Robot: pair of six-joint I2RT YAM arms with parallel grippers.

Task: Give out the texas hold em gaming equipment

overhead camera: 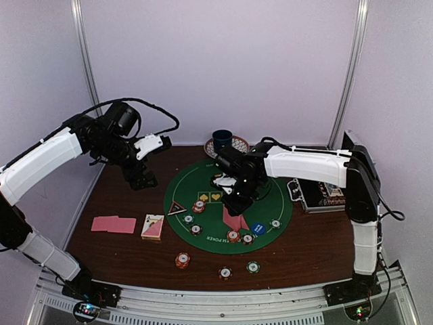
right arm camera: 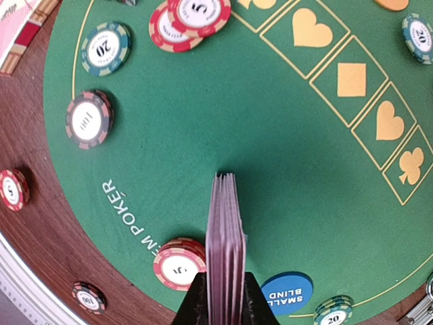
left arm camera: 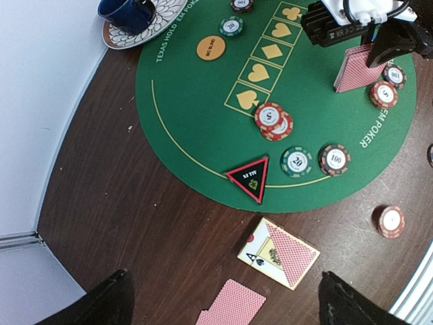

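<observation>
While hovering over the near side of the round green felt mat (right arm camera: 203,156), pinches with the right gripper (right arm camera: 223,301) an upright stack of pink-backed playing cards (right arm camera: 223,230), jaws narrow on it, near a red chip (right arm camera: 177,264) and the blue small-blind disc (right arm camera: 287,292). Holds the left gripper (left arm camera: 222,281) spread wide and empty above the brown table (left arm camera: 122,223) left of the mat, over two loose pink-backed cards (left arm camera: 233,305) and near a deck (left arm camera: 279,252) with an ace showing. Along the mat's edge: black-red triangle marker (left arm camera: 249,177), green 20 chip (left arm camera: 296,161) beside a 100 chip (left arm camera: 335,159)
</observation>
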